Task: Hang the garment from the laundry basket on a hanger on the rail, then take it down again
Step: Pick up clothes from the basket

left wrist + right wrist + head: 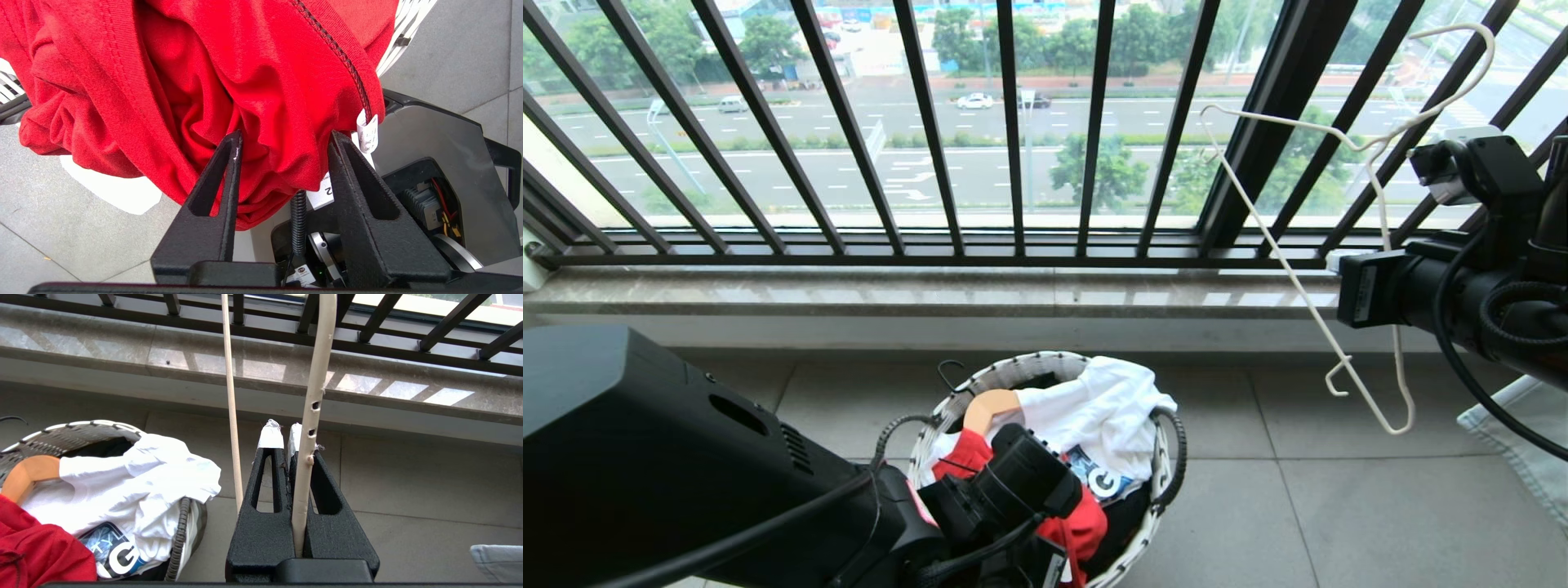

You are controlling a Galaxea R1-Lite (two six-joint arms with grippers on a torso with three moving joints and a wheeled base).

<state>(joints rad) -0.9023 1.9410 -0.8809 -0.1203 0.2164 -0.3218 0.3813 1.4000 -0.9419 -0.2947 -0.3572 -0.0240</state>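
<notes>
Grey floor tiles and a black barred railing over a road frame the scene. At lower centre of the head view the red shirt [1086,531] lies bunched over the near rim of the basket [1005,371], on top of a white garment [1107,412] and a wooden hanger [990,408]. The left pincer [282,163] straddles a thick fold of it, fingers [226,179] partly spread, cloth between them but not clamped. To grip well, I judge it should close on the collar seam near the neck label [367,132], taking one layer. At right, the right pincer [286,437] is clamped on the wire hanger [1376,188], held aloft. No clothes rail is in view; the basket's depth and the shirt's print are hidden
</notes>
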